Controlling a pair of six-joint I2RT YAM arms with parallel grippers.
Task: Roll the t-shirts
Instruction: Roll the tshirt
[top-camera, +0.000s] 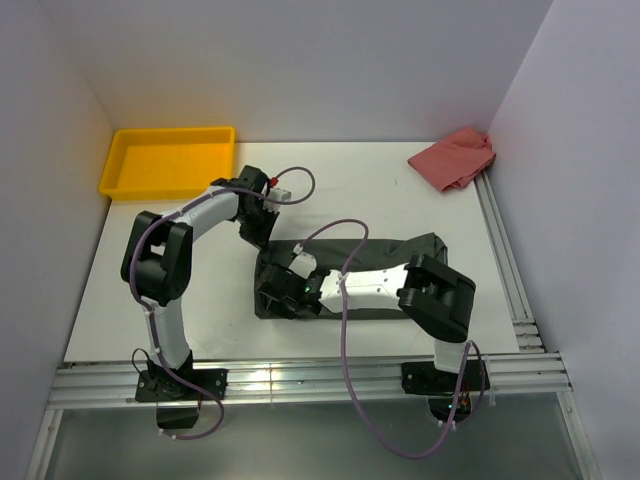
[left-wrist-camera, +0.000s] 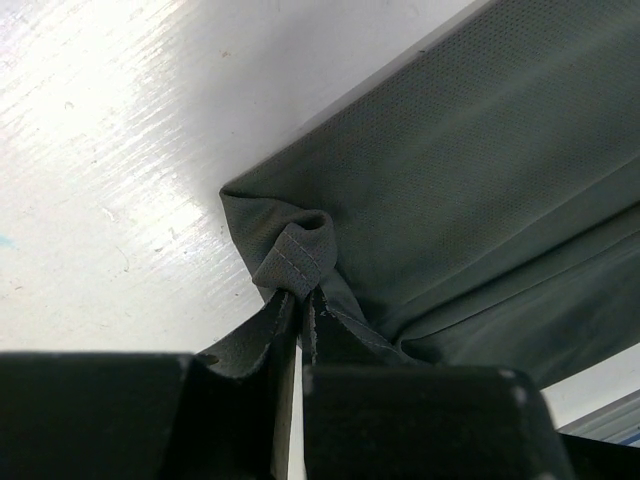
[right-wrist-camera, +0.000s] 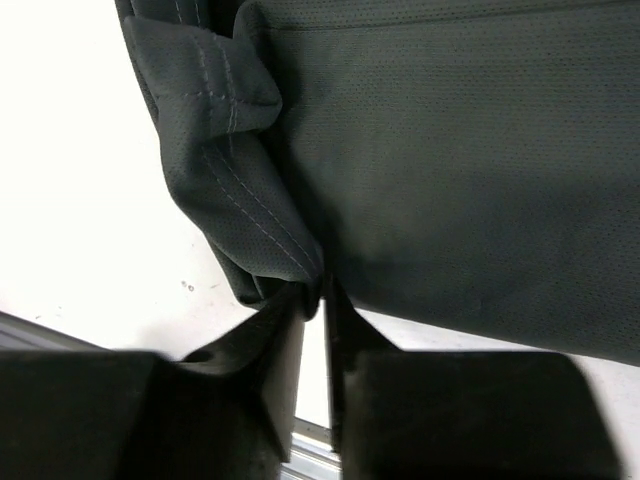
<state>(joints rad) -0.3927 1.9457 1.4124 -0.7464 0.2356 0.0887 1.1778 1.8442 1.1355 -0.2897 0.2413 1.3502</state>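
So the tee (top-camera: 395, 250) is lying folded into a long dark strip across the mid-right of the surface (top-camera: 350, 190), running left to right, and both arms are working its left short end. The left arm (top-camera: 190, 225) is reaching over to the far corner w/ its jaws nearly together, pinching a little curl of stitched hem that's bunching up right at the tips. The right arm (top-camera: 375, 283) is lying low along the strip itself, prob b/c that's the only way it's getting to the near corner from its side. Its jaws are sitting narrow w/ a slim gap and hem folds are funnelling in between the tips. Looks pinched, tho I can't tell how firmly. Grabbing both corners of the same end makes sense imo, since lifting that edge evenly should get the roll going straight towards the right end. No turn of roll is showing yet, so it's early days. A yellow tray (top-camera: 120, 182) and a red cloth (top-camera: 455, 160) are sitting at the far corners, well apart from all this.
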